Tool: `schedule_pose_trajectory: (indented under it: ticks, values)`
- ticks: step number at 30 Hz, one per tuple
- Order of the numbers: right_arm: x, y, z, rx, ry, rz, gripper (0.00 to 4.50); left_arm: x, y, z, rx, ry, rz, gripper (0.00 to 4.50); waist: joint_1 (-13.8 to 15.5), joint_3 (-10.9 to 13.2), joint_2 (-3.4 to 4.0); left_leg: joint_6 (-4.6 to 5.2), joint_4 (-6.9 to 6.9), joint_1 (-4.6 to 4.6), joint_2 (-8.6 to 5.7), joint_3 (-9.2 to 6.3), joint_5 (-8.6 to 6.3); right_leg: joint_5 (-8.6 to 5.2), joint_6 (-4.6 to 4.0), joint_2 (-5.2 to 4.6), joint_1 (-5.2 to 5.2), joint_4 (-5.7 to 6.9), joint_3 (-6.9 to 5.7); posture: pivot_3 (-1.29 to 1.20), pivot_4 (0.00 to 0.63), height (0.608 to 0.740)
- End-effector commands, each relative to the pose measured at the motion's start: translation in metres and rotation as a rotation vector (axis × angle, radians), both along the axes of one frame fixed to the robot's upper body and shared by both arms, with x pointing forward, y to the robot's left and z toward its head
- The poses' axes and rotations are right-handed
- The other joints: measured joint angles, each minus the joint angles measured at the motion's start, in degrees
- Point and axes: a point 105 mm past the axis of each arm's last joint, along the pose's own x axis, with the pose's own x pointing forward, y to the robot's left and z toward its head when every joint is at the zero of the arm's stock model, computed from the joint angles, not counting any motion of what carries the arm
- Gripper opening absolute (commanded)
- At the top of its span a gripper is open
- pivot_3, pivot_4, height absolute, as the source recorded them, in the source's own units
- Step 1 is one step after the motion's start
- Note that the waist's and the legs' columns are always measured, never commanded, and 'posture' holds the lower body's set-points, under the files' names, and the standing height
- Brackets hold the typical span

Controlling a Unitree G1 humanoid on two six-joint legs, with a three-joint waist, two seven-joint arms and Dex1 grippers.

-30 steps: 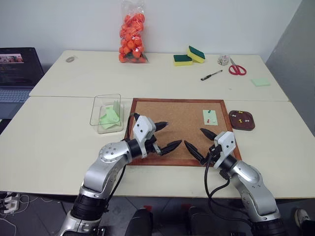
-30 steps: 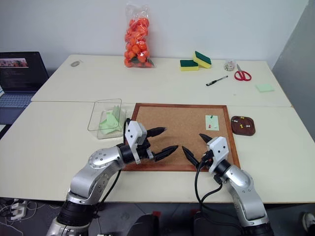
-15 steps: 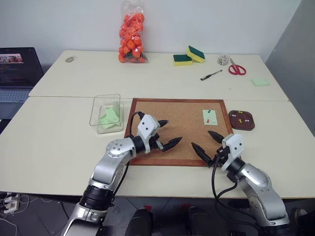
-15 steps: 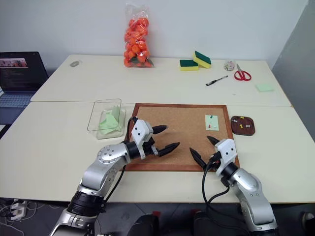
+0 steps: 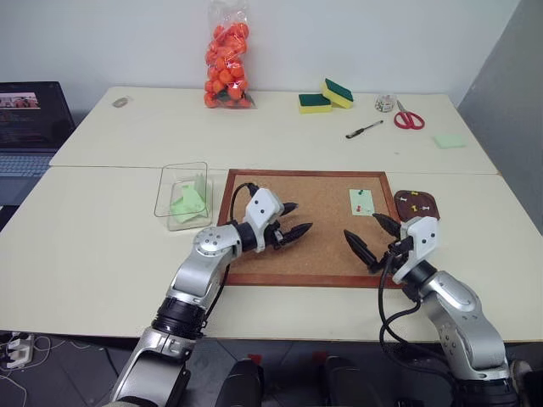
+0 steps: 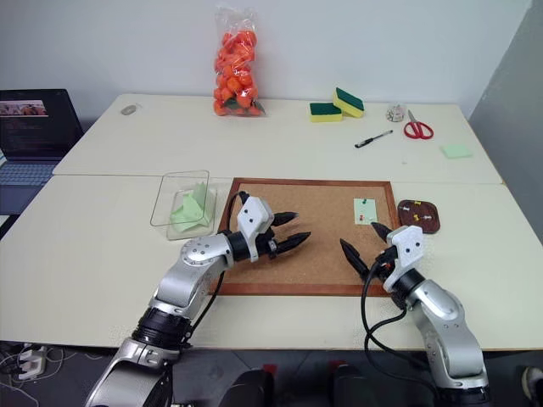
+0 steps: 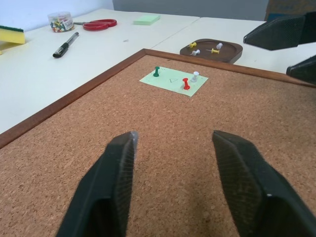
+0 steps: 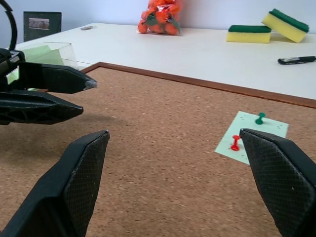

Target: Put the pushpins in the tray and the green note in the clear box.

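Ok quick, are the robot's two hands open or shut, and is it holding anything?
Left gripper: open, holding nothing, over the cork board.
Right gripper: wide open, holding nothing.

The two head views look forward and down from above the near table edge, side by side, taking in the cork board point(image 5: 307, 222), both arms and the far table. The left wrist view sits low over the board, facing along it toward the green note point(image 7: 173, 80) and the tray point(image 7: 211, 51). The right wrist view, equally low, faces across the board; both share the note.
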Motion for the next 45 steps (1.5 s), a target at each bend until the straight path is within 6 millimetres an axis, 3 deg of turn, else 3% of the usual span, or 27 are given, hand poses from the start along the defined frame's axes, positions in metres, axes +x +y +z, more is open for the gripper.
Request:
schedule_pose_trajectory:
  ticks: [1, 11, 29, 40, 45]
  values:
    - [0.006, -0.005, 0.016, 0.004, -0.043, -0.001, 4.50, 0.004, -0.007, 0.005, 0.021, -0.037, -0.003, 1.84, 0.0, 0.0, 0.00, 0.00, 0.01, 0.00, 0.00, 0.00, 0.00, 0.00, 0.00, 0.00, 0.00, 0.00, 0.00, 0.00, 0.150, 0.740]
    - [0.040, -0.018, 0.033, 0.008, -0.026, -0.047, 4.50, 0.004, -0.003, -0.013, 0.074, 0.033, 0.019, 0.03, 0.0, 0.0, 0.00, 0.00, 0.02, 0.00, 0.00, 0.00, 0.00, 0.00, 0.00, 0.00, -0.01, 0.04, -0.01, 0.00, 0.150, 0.740]
    - [0.112, -0.031, 0.029, -0.009, 0.085, -0.172, 4.50, 0.004, 0.003, -0.042, 0.145, 0.139, 0.038, 0.01, -0.1, 0.0, 0.01, 0.00, 0.04, 0.02, -0.02, 0.06, 0.00, 0.01, -0.01, -0.04, -0.03, 0.08, 0.04, 0.00, 0.150, 0.740]
    - [0.129, -0.030, 0.015, -0.050, 0.154, -0.180, 4.50, -0.002, -0.002, -0.044, 0.146, 0.149, 0.025, 0.01, -0.1, 0.0, 0.02, 0.00, 0.04, 0.02, -0.02, 0.06, 0.00, 0.01, -0.01, -0.04, -0.03, 0.11, 0.04, 0.00, 0.150, 0.740]
    - [0.131, -0.025, 0.014, -0.051, 0.161, -0.168, 3.55, -0.005, -0.005, -0.044, 0.147, 0.154, 0.009, 0.00, -0.1, 0.0, 0.03, 0.00, 0.04, 0.02, -0.01, 0.06, 0.00, 0.01, -0.01, -0.04, -0.04, 0.13, 0.05, 0.00, 0.150, 0.740]
